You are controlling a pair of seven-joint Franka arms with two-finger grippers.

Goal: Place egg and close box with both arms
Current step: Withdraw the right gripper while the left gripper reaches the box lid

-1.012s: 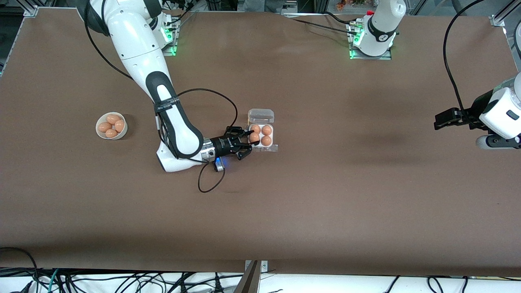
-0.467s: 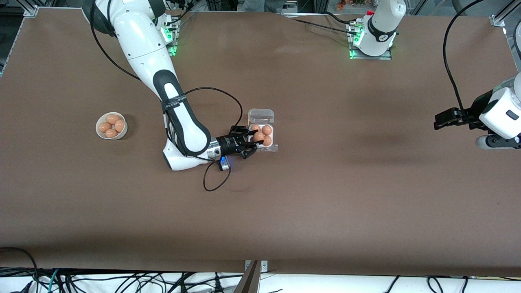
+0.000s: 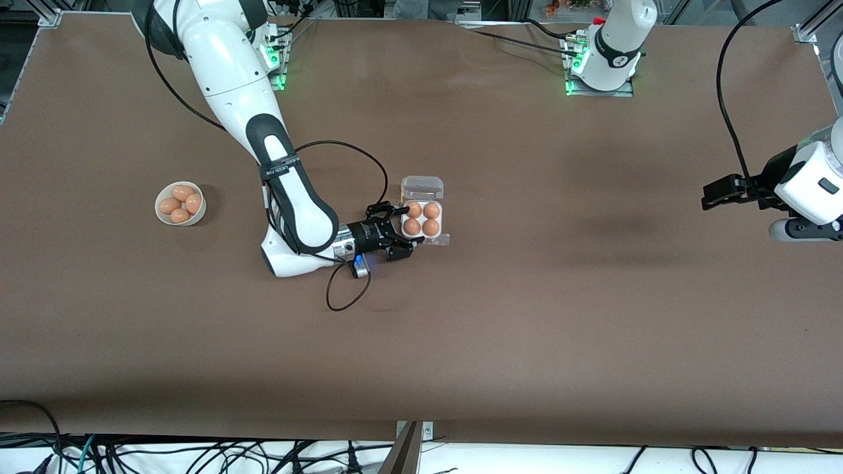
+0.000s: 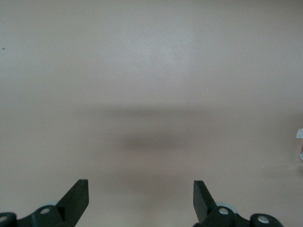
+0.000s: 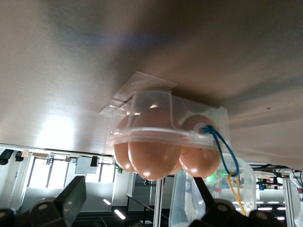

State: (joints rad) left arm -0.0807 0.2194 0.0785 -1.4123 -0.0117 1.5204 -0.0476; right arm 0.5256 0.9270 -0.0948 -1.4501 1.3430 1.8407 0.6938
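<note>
Just left of the frame's centre, your right gripper (image 3: 403, 232) sits with fingers spread apart and empty, beside the box (image 3: 423, 220), whose four cells each hold an egg (image 3: 412, 226) and whose lid stands open. At the frame's right edge your left gripper (image 3: 708, 195) waits, fingers apart.

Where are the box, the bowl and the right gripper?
box (image 3: 436, 239), front view, on the tray's front rim.
bowl (image 3: 161, 198), front view, on its white rim.
right gripper (image 3: 403, 230), front view, midway between its open fingertips.
</note>
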